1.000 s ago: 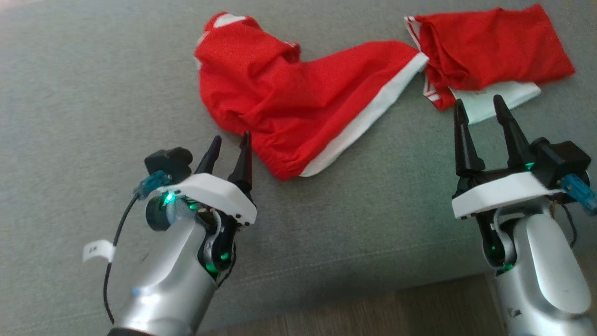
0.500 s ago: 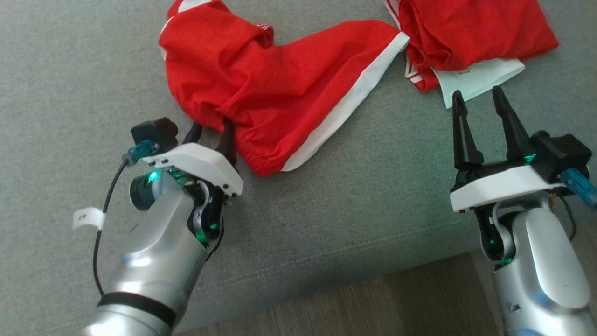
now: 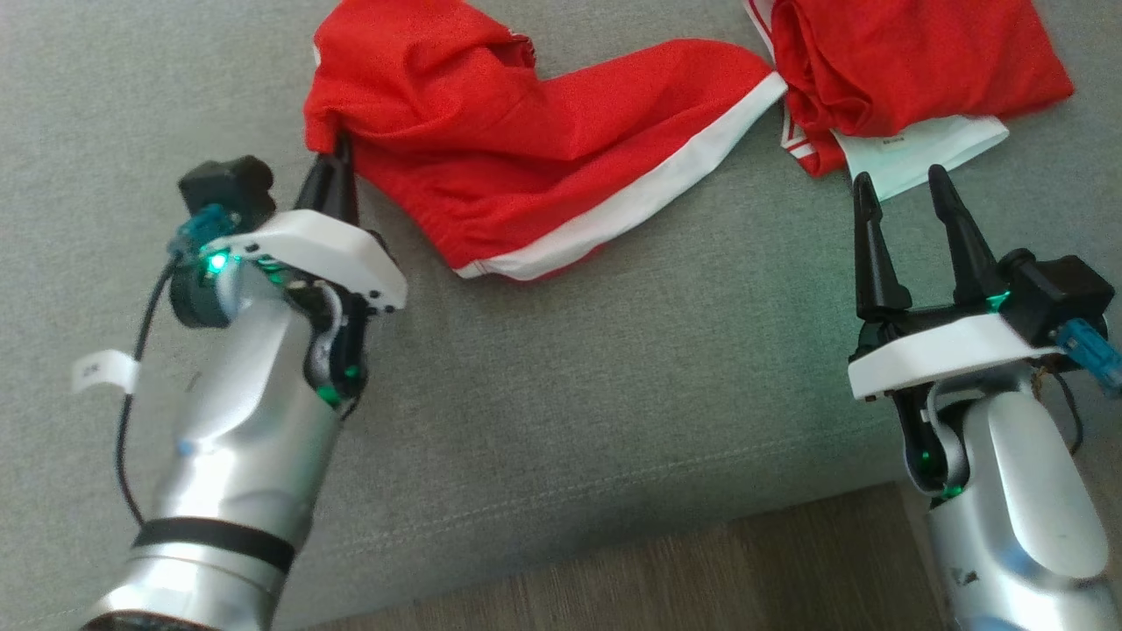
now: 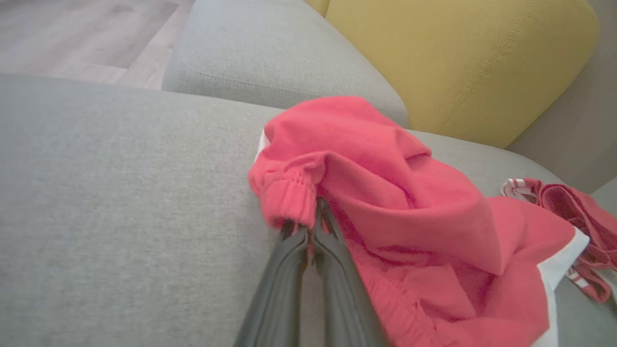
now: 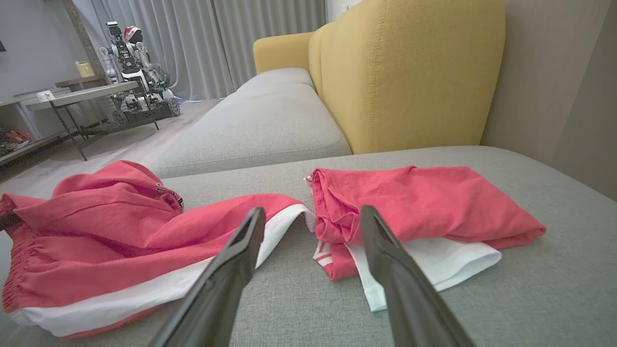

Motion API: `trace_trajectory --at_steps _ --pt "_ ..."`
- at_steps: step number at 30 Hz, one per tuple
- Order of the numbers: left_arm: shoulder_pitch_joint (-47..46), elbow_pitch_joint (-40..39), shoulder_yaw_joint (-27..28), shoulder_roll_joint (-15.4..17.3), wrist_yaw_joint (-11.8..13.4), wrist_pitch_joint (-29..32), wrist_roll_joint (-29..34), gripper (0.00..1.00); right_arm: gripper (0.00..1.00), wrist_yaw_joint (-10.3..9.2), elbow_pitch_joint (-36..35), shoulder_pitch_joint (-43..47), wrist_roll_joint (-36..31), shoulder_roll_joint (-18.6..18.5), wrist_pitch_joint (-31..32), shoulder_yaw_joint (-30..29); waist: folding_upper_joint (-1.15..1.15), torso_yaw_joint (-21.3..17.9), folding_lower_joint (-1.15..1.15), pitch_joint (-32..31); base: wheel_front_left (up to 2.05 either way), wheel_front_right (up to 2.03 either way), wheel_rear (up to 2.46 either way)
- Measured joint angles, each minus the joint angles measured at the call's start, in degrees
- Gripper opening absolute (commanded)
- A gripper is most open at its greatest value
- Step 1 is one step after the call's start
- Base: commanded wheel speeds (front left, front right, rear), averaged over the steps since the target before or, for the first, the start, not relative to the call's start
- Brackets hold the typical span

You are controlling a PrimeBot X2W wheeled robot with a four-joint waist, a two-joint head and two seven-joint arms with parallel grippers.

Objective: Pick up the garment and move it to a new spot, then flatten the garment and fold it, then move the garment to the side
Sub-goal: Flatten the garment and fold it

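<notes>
l hand (image 3: 336,153) pinches garment (image 3: 526,166) edge

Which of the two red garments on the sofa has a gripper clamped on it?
The crumpled shorts with the white stripe: the left gripper is shut on their waistband. The folded garment by the open right gripper lies free.
</notes>
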Motion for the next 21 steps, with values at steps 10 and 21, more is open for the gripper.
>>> trace_trajectory --at_steps 10,21 --pt "-3.34 0.73 3.86 3.89 -1.91 0.00 5.53 0.00 1.00 0.00 0.90 -0.34 0.01 0.01 -0.36 0.45 0.00 0.42 0.00 -0.03 0.00 0.00 0.00" --pt "-13.67 10.74 3.32 10.65 -3.39 0.03 10.83 0.00 1.00 0.00 1.91 -2.25 0.45 0.04 -0.80 2.46 0.00 -1.50 0.00 1.49 0.00 0.00 0.00"
